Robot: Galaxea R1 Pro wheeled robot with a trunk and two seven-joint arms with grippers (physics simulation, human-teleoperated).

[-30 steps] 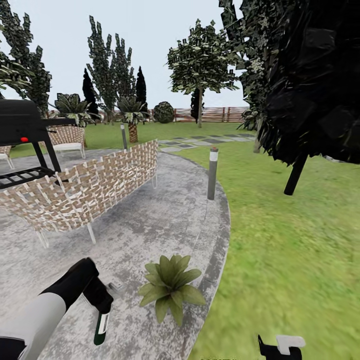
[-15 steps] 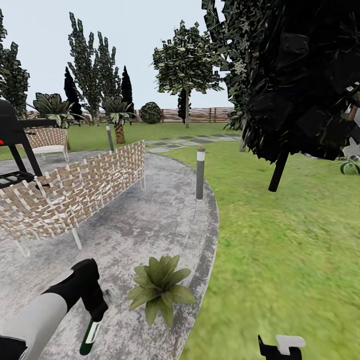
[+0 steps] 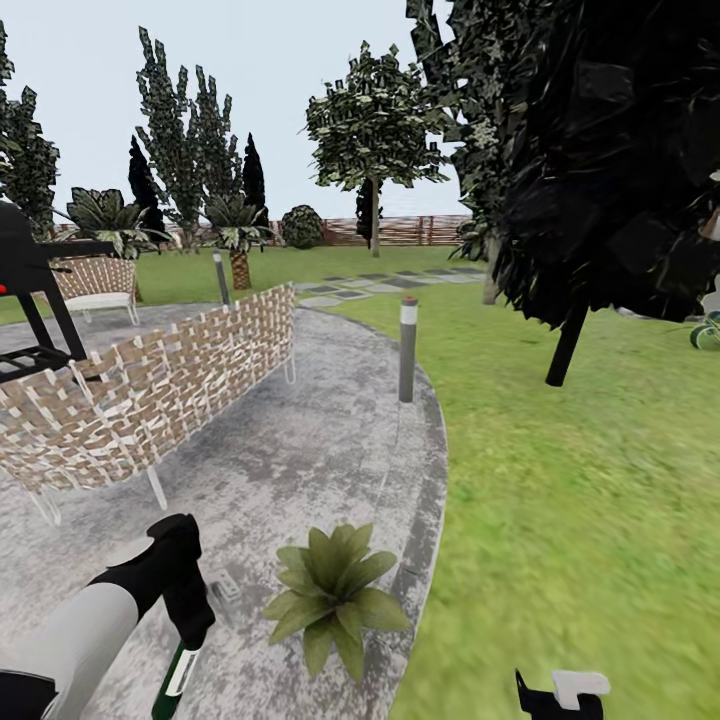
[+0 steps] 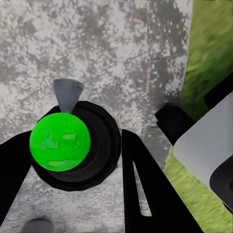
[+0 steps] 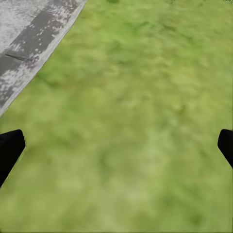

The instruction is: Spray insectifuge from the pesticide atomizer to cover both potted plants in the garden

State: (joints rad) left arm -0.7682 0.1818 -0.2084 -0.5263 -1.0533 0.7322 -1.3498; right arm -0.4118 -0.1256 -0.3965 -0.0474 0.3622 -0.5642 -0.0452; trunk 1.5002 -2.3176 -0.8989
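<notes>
Left arm holds the spray bottle over the stone patio.

The left arm (image 3: 90,625) bends down, its left gripper (image 3: 190,625) closed around the pesticide atomizer (image 3: 172,678), which hangs well above the patio (image 3: 300,450). One potted plant (image 3: 335,598) stands near the patio's edge, close beside the bottle. Two grey lamp posts (image 3: 408,350) and one woven bench (image 3: 150,395) stand farther back. The right gripper (image 5: 116,145) hangs wide open and empty over grass (image 3: 580,500).

A rendered home garden: green lawn (image 3: 580,500) wraps a round grey stone patio (image 3: 300,450) with a woven bench (image 3: 150,390) and grill (image 3: 30,290). A bollard lamp (image 3: 408,350) stands at its edge; trees and a slatted wooden fence (image 3: 410,230) close off twelve o'clock.
</notes>
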